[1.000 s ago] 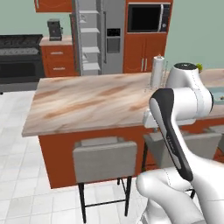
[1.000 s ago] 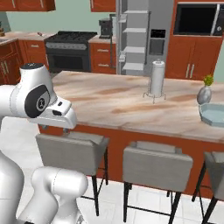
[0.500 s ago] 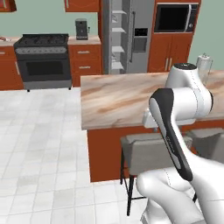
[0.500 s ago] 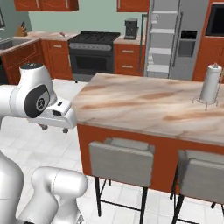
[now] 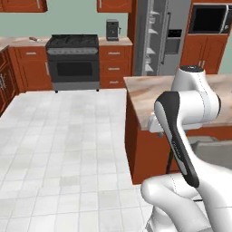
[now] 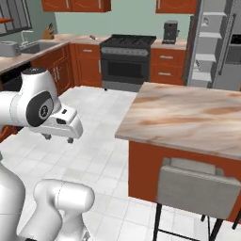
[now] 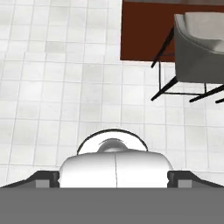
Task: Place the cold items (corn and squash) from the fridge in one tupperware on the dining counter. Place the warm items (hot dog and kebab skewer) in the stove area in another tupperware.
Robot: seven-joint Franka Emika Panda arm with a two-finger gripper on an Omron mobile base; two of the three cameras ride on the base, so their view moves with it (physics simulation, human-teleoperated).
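I see the dining counter [image 6: 188, 117] as my landmark; its marbled top sits over a red-brown base, and I see its near corner in the left base view too [image 5: 140, 93]. A grey stool [image 6: 197, 188] stands tucked against the counter's near side. Beyond the counter's far end stands the fridge [image 6: 214, 44], with white shelves showing. To the left of the fridge, well apart from the counter, is the stove area [image 6: 127, 59] with its black range. A dark coffee machine [image 6: 170, 32] sits on the cabinet between the range and the fridge. My gripper [image 7: 113, 177] points down at the white floor tiles [image 7: 57, 87] beside the counter. Its jaws stand wide apart and hold nothing.
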